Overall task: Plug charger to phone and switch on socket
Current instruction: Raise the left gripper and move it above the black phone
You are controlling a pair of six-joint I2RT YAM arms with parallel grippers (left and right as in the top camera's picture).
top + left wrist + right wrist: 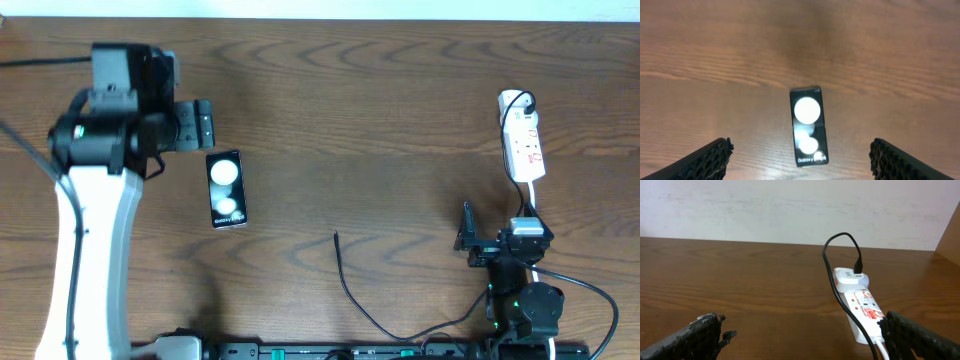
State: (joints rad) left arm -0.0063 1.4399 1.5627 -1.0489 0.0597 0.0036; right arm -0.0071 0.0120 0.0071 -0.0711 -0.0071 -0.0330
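The phone (226,188) is a black slab with two white round blobs, lying flat on the table left of centre. It also shows in the left wrist view (808,126). My left gripper (205,126) hovers just above and left of it, open and empty (800,160). The charger cable (352,290) runs from the front edge to a loose tip mid-table. The socket (523,144) is a white power strip at the right, with a white adapter and black cable at its far end (860,300). My right gripper (467,240) is open and empty, in front of the strip (805,335).
The left arm's white body (90,250) covers the table's left side. The right arm's base (525,300) sits at the front right with cables around it. A pale wall (790,210) rises behind the table's far edge.
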